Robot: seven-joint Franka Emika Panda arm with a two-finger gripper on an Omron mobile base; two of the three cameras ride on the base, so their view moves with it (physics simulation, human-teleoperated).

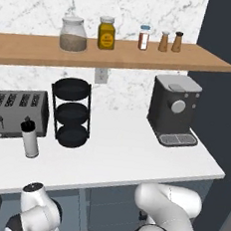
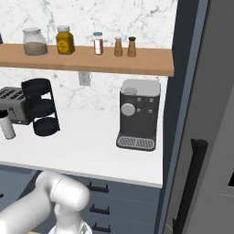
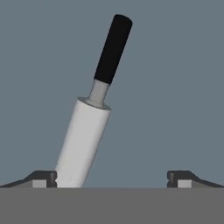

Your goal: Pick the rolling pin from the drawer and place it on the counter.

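Hand view: rolling pin [image 3: 87, 135] beside the open claw's [image 3: 112, 179] left fingertip.

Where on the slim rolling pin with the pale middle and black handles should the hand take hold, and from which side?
Best on the pale grey-white barrel of the rolling pin, not its thin black handle: the barrel is wider. The pin lies flat on the pale grey drawer floor, so come straight down, fingertips across its long axis. The hand is open, the pin beside one fingertip.

Pin [image 3: 83, 142]: pale grey-white body, grey neck, black handle, on a flat slate-grey ground. Desk [image 1: 128, 159] white. Shelf [image 1: 118, 55] brown wood. Wall [image 1: 38, 0] white marble, grey veins. Toaster [image 1: 17, 113] grey. Rack [image 1: 71, 113] black. Coffee machine [image 1: 174, 109] dark grey. Drawers [image 2: 119, 205] slate-blue, dark handles.
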